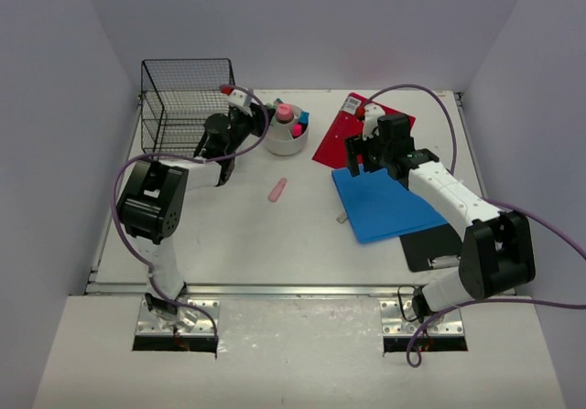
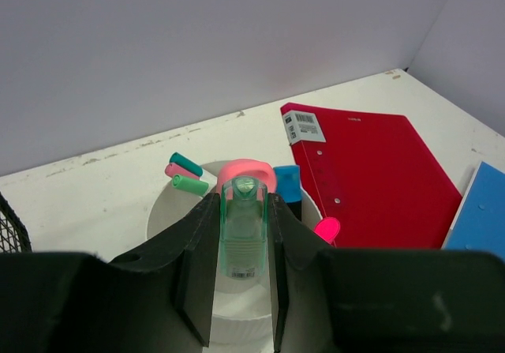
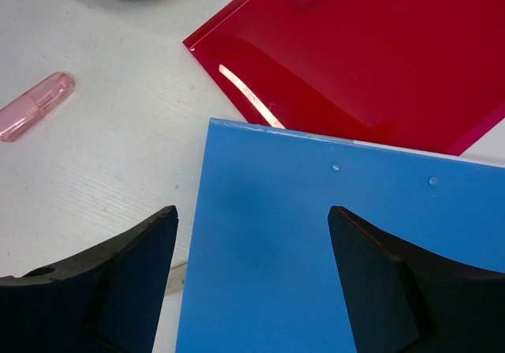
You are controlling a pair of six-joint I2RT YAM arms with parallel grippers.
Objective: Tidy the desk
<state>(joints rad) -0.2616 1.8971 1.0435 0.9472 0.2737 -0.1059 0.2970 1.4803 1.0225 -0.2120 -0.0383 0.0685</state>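
Top view: the table (image 1: 229,235) spreads under both arms, with the left gripper (image 1: 256,116) nearer the white cup (image 1: 286,142). Left wrist: that gripper is clamped on a green marker (image 2: 243,234), its length aimed into the cup just ahead. Right wrist: the right gripper (image 3: 252,242) is spread apart above the blue folder (image 3: 331,290).

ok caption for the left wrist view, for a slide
left claw gripping a green marker over the white cup, red folder beside it
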